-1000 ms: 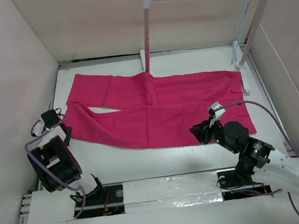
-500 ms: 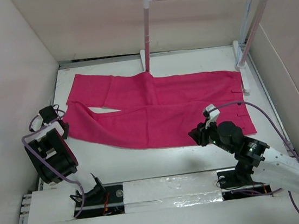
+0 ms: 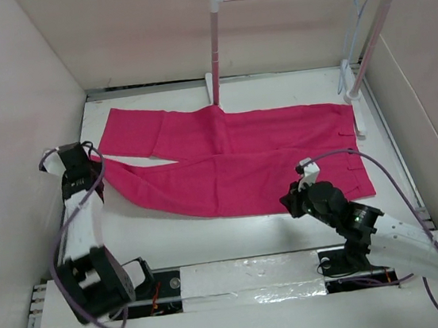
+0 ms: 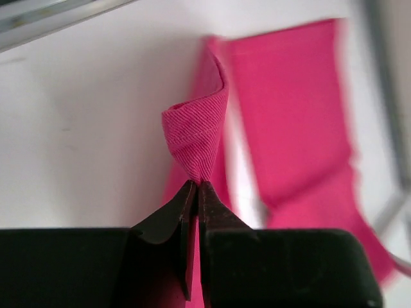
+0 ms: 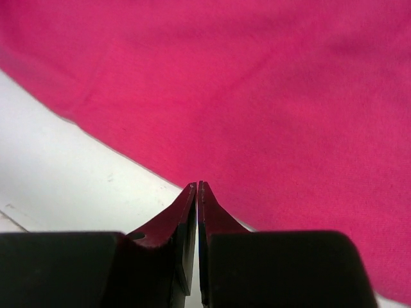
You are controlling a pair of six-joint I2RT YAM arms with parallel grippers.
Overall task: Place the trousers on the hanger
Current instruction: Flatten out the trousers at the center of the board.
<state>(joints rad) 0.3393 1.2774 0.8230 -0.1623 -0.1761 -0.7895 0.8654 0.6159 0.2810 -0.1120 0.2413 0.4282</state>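
Magenta trousers [image 3: 234,158] hem pinched in left pincer [image 4: 197,185], arm stretched forward; right pincer [image 5: 197,186] closed at near edge.

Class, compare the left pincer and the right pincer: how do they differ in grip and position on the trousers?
The left pincer is shut on a curled-up hem of the trousers; the right pincer is shut with no fabric visibly caught. The left pincer is at a leg end; the right pincer is at the near edge, towards the waist. Both have their fingers closed together.
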